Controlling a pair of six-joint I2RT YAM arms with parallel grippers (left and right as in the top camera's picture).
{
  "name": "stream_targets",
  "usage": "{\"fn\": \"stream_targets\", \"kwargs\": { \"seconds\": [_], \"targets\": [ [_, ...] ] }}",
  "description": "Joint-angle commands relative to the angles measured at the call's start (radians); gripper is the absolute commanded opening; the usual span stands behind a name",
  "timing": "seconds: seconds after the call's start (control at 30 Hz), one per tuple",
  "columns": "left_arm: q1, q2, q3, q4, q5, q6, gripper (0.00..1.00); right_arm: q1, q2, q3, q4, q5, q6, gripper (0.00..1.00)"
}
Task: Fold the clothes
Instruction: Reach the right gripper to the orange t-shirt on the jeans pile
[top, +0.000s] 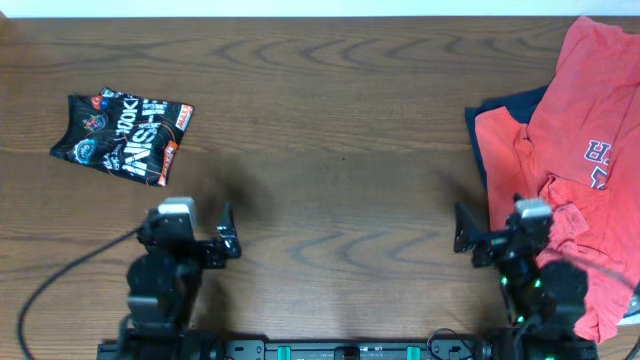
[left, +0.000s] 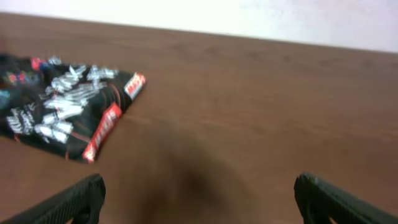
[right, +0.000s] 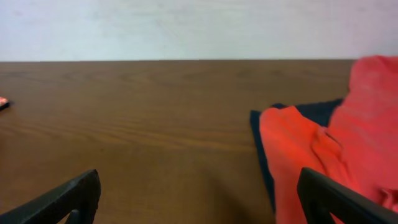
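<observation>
At the far left of the wooden table lies a small black printed garment, already a compact, flattish packet. Nearer, the left gripper hangs over bare wood with its jaws spread wide, holding nothing.

To the right, the right gripper is likewise released and empty, at the near-left edge of the heap. There a dark navy garment lies under a crumpled coral-red T-shirt, which runs past the right edge of the overhead view.

Because the two overlap, a pinch there could lift both layers together. Dragging the shirt could also bunch it further, or let it slip off the table edge.

No basket or bin shows; the clothes lie directly on the wood.
</observation>
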Motion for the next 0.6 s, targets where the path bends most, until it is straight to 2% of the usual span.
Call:
{"fn": "stream_targets", "kwargs": {
  "seconds": [0.0, 0.3, 0.4, 0.57],
  "targets": [
    [0.005, 0.148, 0.162, -0.070, 0.012, -0.012, 0.98, -0.011, 0.193, 0.156, -0.053, 0.060, 0.019, 0.99],
    [0.005, 0.483, 0.426, -0.248, 0.012, -0.012, 0.98, -0.072, 0.892, 0.644, -0.342, 0.088, -0.164, 0.99],
    [0.005, 0.537, 0.433, -0.249, 0.012, -0.012, 0.98, -0.100, 1.075, 0.757, -0.340, 0.105, -0.180, 0.99],
    [0.005, 0.585, 0.433, -0.249, 0.012, -0.012, 0.98, -0.162, 1.293, 0.827, -0.244, 0.274, -0.125, 0.96]
  ]
}}
